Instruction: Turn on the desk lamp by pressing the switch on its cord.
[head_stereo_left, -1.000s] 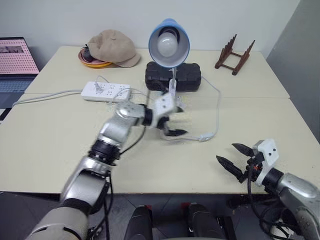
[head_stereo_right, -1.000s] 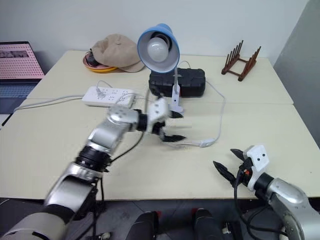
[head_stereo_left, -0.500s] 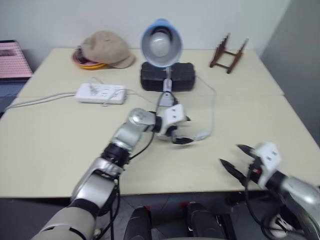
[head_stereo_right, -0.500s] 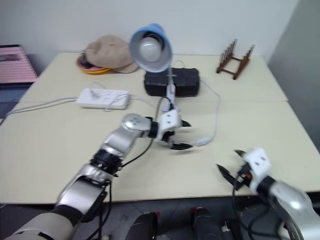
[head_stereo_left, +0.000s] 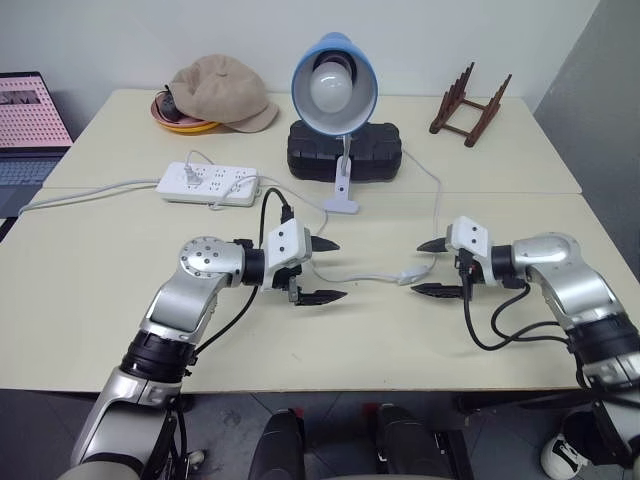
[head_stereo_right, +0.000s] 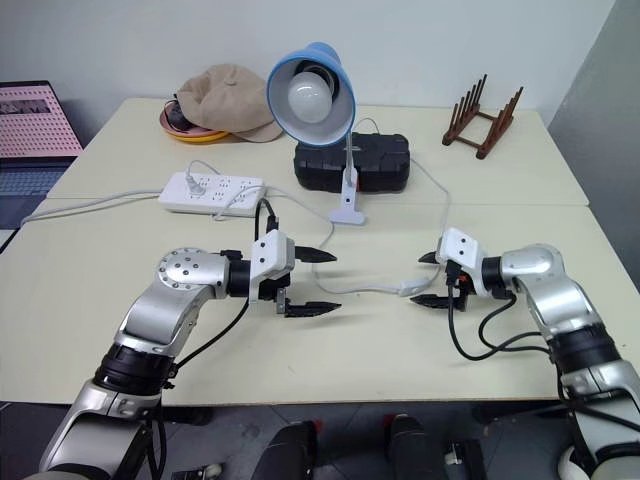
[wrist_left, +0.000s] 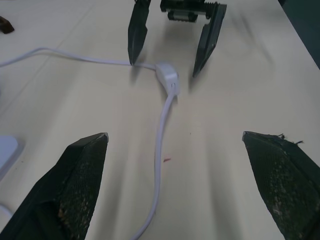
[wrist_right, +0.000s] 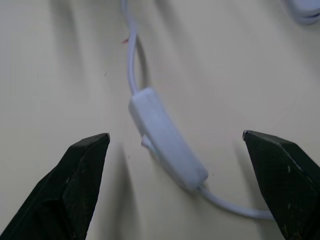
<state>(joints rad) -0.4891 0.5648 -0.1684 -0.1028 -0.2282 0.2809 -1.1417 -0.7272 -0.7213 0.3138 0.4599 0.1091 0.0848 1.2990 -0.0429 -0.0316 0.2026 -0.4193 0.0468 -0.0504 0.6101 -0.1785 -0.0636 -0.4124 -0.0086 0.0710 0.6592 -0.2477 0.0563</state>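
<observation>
**Operator:** While both arms hover low over the front half of the pale cream desk (head_stereo_left: 90, 290), I see the small white oblong inline switch (head_stereo_left: 407, 277) lying flat on the desktop between them, well in from the front edge. It sits just off the tips of the right gripper (head_stereo_left: 432, 268), whose two black fingers are spread wide with nothing in them, one above the other and pointing toward my left.

**Observer:** And the left side?

**Operator:** My left gripper (head_stereo_left: 322, 271) is spread wide too, empty, aimed to my right and tilted slightly down, forearm bent across the desk. From the left wrist, the thin white flexible cord (wrist_left: 161, 150) runs away from it between its fingers to the switch, with the right gripper's fingertips straddling the cord just past it. The grippers face each other.

**Observer:** Where is the lamp?

**Operator:** I find the small desk lamp with the round light-blue shade and white globe bulb (head_stereo_left: 334, 86) near the middle of the desk toward the back edge, its white base in front of a black oblong case (head_stereo_left: 375, 152). Its bulb looks unlit. A white multi-socket power strip (head_stereo_left: 210, 184) lies toward the left edge.
</observation>
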